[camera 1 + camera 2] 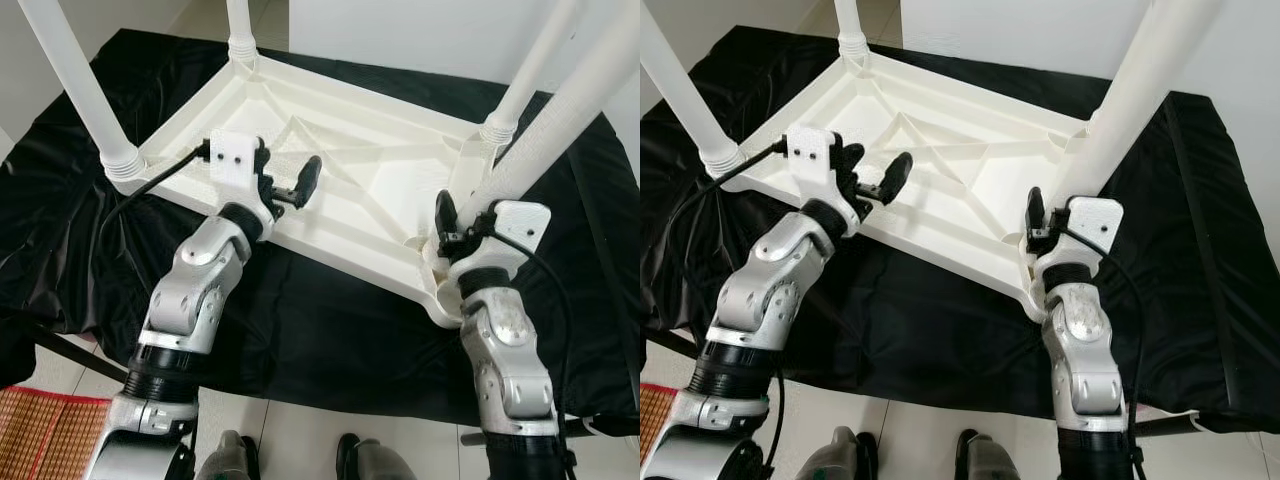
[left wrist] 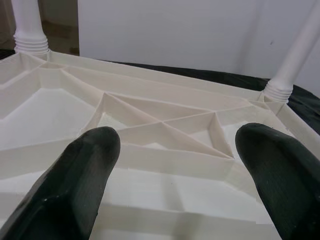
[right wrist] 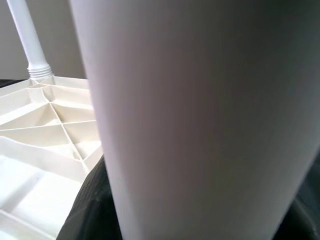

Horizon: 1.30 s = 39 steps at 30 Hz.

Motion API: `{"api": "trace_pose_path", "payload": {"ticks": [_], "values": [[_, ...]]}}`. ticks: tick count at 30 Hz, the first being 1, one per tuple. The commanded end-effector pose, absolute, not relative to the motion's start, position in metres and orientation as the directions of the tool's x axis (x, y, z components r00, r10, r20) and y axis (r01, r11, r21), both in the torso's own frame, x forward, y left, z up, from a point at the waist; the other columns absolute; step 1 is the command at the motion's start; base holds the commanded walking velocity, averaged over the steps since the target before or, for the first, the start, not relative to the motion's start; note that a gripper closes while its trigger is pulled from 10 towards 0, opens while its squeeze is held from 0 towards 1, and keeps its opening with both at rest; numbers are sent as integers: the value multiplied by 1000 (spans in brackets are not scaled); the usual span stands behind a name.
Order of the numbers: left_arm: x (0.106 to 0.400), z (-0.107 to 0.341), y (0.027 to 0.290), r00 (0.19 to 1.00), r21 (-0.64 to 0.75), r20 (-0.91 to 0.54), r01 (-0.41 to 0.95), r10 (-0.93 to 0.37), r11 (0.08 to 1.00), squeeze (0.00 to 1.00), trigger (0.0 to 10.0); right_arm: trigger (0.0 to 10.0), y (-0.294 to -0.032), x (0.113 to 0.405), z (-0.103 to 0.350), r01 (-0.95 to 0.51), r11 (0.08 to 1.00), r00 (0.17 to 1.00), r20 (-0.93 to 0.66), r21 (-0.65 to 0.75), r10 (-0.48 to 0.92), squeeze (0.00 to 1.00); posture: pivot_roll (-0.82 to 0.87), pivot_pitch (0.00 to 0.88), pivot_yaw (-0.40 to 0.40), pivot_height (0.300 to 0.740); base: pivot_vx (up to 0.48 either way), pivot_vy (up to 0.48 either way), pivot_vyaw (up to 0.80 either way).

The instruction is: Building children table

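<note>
left eye view: the white tabletop point(image 1: 330, 165) lies upside down on a black cloth point(image 1: 330, 340), its ribbed underside facing up. three legs stand in the far-left, near-left and far-right corners; the fourth leg point(image 1: 560, 120) is at the near-right corner. the left gripper point(image 1: 300, 185) hangs over the near rim, fingers spread, gripping nothing.

right eye view: the right gripper point(image 1: 1052, 228) is at the base of the fourth leg, one black finger to the leg's left; it looks pinched on the leg, though the other finger is hidden.

left wrist view: two black fingertips point(image 2: 85, 170) stand well apart above the ribs, with two leg collars beyond.

right wrist view: the leg is right against the camera, with dark finger below it.

judgement: three legs are in place; the last likely still needs seating or tightening, then the table must be turned upright.
</note>
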<state>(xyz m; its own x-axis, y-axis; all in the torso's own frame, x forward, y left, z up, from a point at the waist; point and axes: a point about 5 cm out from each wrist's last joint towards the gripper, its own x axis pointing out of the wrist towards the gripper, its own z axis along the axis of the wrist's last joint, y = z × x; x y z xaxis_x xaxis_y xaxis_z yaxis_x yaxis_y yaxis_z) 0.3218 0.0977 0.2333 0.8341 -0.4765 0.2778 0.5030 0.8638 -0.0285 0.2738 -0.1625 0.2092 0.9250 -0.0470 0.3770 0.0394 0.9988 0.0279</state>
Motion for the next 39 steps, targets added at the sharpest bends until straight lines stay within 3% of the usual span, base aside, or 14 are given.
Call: {"api": "trace_pose_path", "payload": {"ticks": [1, 15, 22, 34, 39], "values": [[316, 234, 99, 845, -32, 302, 473, -442, 881, 0, 10000, 10000, -162, 268, 207, 46, 998, 924, 380, 32, -54, 0, 37, 172, -26, 740, 0, 0, 0], [304, 214, 122, 928, -33, 251, 293, -276, 956, 0, 10000, 10000, -167, 248, 202, 98, 995, 919, 382, 26, -101, 0, 33, 163, -30, 740, 0, 0, 0], [299, 213, 121, 923, -44, 241, 320, -301, 946, 0, 10000, 10000, -170, 237, 201, 121, 992, 919, 374, 22, -120, 0, 21, 169, -28, 740, 0, 0, 0], [275, 209, 98, 807, 61, 253, 537, -534, 841, 0, 10000, 10000, -167, 230, 196, 95, 995, 934, 346, -6, -87, 0, 17, 169, -35, 740, 0, 0, 0], [253, 196, 92, 657, 123, 192, 721, -729, 682, 0, 10000, 10000, -166, 235, 195, 75, 997, 936, 346, -18, -64, 0, 24, 168, -43, 740, 0, 0, 0]]}}
